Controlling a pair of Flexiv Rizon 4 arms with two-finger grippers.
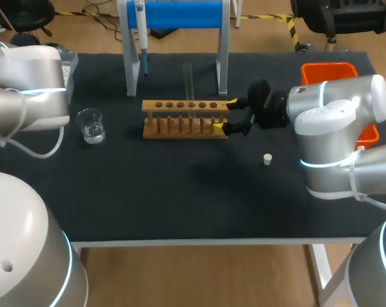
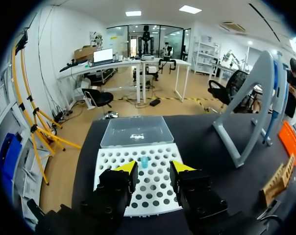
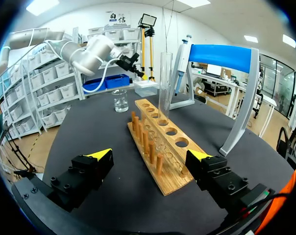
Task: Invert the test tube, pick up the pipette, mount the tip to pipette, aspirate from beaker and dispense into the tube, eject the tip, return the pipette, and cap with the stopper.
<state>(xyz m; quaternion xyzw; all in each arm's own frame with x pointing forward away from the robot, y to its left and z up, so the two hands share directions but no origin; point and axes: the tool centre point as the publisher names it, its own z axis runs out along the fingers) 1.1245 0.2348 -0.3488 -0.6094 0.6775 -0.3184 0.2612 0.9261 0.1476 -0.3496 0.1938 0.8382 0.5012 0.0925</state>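
Right jaws: spread wide, one finger on each side of the near end of the wooden rack (image 3: 160,147), pinching nothing
Risk at the rack: if these jaws shift sideways, a finger may push the rack along the table (image 1: 180,192)
Test tube (image 3: 165,88): stands upright in a hole near the rack's middle; it is tall and thin, so I think a knock on the rack could tilt it
Stopper (image 1: 268,159): lies alone on the table near the right arm; it may roll away if the arm brushes it
Beaker (image 1: 91,125): beyond the rack's far end, seemingly with some clear liquid; a careless pass could spill it
Pipette (image 1: 142,38): hangs on the stand (image 1: 174,16) at the back, not yet taken
Left jaws: spread, above the tip box (image 2: 138,196), holding nothing
Only in left wrist view: one blue tip (image 2: 144,161) in the box, ahead of the fingers
Only in head view: the stopper
Only in right wrist view: the gap between each finger and the rack
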